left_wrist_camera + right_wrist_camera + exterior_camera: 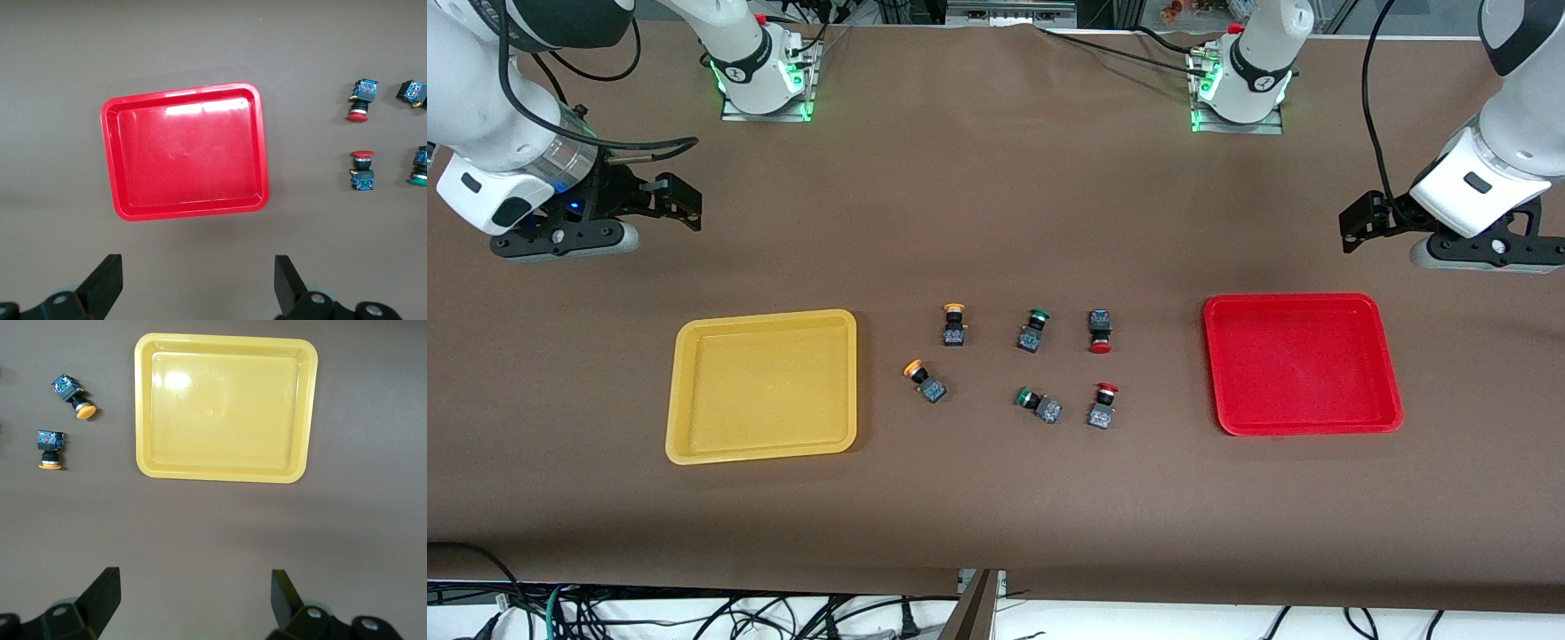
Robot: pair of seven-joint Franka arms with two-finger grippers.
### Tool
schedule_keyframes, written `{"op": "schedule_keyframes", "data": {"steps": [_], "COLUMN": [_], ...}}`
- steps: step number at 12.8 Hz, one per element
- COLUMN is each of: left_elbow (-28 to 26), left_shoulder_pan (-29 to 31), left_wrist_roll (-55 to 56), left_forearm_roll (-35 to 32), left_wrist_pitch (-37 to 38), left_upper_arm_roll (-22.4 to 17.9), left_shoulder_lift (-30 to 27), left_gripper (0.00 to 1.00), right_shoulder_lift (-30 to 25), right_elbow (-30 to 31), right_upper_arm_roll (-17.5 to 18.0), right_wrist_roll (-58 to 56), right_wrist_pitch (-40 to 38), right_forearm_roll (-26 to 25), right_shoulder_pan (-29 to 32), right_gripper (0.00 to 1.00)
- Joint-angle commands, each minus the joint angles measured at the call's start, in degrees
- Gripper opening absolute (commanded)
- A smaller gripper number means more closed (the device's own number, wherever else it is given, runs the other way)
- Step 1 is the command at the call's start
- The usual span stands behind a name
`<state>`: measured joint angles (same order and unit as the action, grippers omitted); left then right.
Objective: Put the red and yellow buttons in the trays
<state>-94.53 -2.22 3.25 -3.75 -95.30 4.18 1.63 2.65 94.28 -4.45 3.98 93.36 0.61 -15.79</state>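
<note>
Left gripper (195,283): fingers spread, empty, right edge of front view, above shallow red plastic tray (1300,364). Right gripper (193,600): fingers spread, empty, left edge, above shallow yellow plastic tray (765,386). Frame centre, between trays: two yellow-capped push-buttons (953,324) (926,380), two red-capped push-buttons (1100,332) (1102,407), on brown table (996,498).

The counter (996,498) is covered in a matt brown cloth, smooth with faint creases. The red tray (185,151) and the yellow tray (225,407) look like glossy moulded plastic, each catching bright highlights. The buttons (1100,332) have dark plastic bodies with smooth coloured caps. Both claws, left claw (197,283) and right claw (195,600), show matt black plastic fingers.
</note>
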Motion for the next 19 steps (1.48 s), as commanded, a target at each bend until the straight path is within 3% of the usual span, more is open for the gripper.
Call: {"op": "schedule_keyframes", "data": {"steps": [1, 5, 10, 15, 19], "left_elbow": [1.8, 1.8, 1.8, 1.7, 1.7], "left_shoulder_pan": [-0.2, -0.2, -0.2, -0.2, -0.2], "left_wrist_roll": [0.1, 0.1, 0.1, 0.0, 0.0], "left_forearm_roll": [0.8, 0.9, 0.8, 0.8, 0.8], "left_wrist_pitch": [1.4, 1.3, 1.6, 1.9, 2.0], "left_upper_arm_roll": [-0.1, -0.1, -0.1, -0.1, -0.1], "left_shoulder_lift": [0.7, 0.7, 0.6, 0.5, 0.5], "left_gripper": [1.0, 1.0, 1.0, 1.0, 1.0], "right_shoulder_lift": [0.5, 0.6, 7.1, 27.1, 41.8], "right_elbow": [-1.3, -0.1, 1.5, -3.0, -11.6], "right_upper_arm_roll": [0.4, 0.5, 0.5, 0.5, 2.2], "right_wrist_roll": [-0.6, 0.9, 4.5, 4.4, 2.0], "right_wrist_pitch": [-0.6, -0.5, 5.3, 25.1, 37.6], "right_forearm_roll": [-0.6, -0.1, 3.0, 2.9, 2.9], "right_shoulder_pan": [0.2, -0.2, -4.9, -15.7, -17.1], "right_gripper": [1.0, 1.0, 1.0, 1.0, 1.0]}}
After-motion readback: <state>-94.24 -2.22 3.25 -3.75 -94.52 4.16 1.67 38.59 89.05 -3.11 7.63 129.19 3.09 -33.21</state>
